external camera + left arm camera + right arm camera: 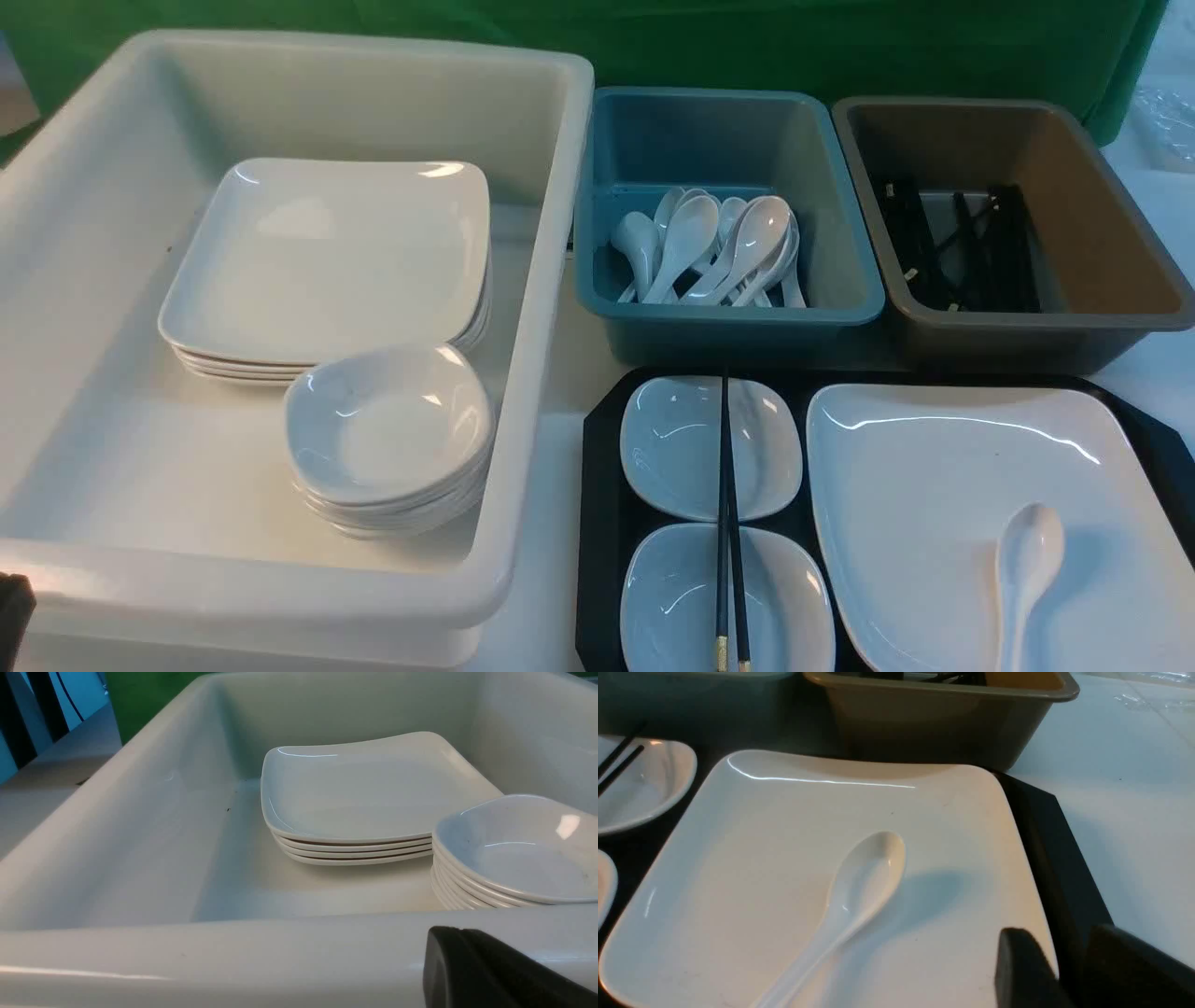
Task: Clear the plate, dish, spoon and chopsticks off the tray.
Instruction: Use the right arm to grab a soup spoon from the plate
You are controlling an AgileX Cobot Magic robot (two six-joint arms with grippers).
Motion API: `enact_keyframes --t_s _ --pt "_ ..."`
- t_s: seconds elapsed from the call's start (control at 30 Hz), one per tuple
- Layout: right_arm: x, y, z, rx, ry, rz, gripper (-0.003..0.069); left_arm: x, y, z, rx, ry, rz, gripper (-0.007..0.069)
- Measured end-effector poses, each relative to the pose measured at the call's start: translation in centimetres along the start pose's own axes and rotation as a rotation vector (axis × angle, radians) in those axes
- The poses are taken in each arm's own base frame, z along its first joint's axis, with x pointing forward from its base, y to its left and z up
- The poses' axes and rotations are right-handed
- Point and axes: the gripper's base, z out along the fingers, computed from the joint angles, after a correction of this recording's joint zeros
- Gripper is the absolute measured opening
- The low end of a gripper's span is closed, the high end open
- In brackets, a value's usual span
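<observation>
So far nothing is off the tray (602, 523); every item is left to move.

- **Right hand** (1073, 975): fingers spread, nothing between them.
- **Plate** (934, 504): its edge lies just under the right hand and the rest stretches ahead of it.
- **Spoon** (1022, 569): rests on the plate, just ahead of that hand.
- **Chopsticks** (726, 523): lie across the far dish (672, 448) and near dish (672, 597), off to that hand's left.
- **Left hand** (495, 970): only one dark part in view, and it is closed. It sits just outside the white tub (551, 280).

Contents:
- White tub: stack of plates (327, 261), stack of dishes (387, 429).
- Blue tub (840, 233): loose spoons (719, 247).
- Brown tub (1102, 224): black sticks (962, 247).
</observation>
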Motion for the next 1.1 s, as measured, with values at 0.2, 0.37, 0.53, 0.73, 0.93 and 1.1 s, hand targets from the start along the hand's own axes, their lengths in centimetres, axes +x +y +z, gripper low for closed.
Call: enact_keyframes --t_s 0.2,0.37,0.53,0.73,0.93,1.1 --pt "0.0 0.0 0.0 0.0 0.0 0.0 0.024 0.0 0.0 0.0 0.0 0.0 0.0 0.0004" --pt "0.0 0.0 0.0 0.0 0.0 0.0 0.024 0.0 0.0 0.0 0.0 0.0 0.0 0.0004" --pt "0.0 0.0 0.0 0.0 0.0 0.0 0.024 0.0 0.0 0.0 0.0 0.0 0.0 0.0004" --pt "0.0 0.0 0.0 0.0 0.0 0.0 0.024 0.0 0.0 0.0 -0.001 0.0 0.002 0.0004" --pt "0.0 0.0 0.0 0.0 0.0 0.0 0.024 -0.6 -0.1 0.0 0.014 -0.07 -0.125 0.0004" --pt "0.0 0.0 0.0 0.0 0.0 0.0 0.024 -2.1 0.3 -0.2 0.017 -0.235 -0.415 0.0004"
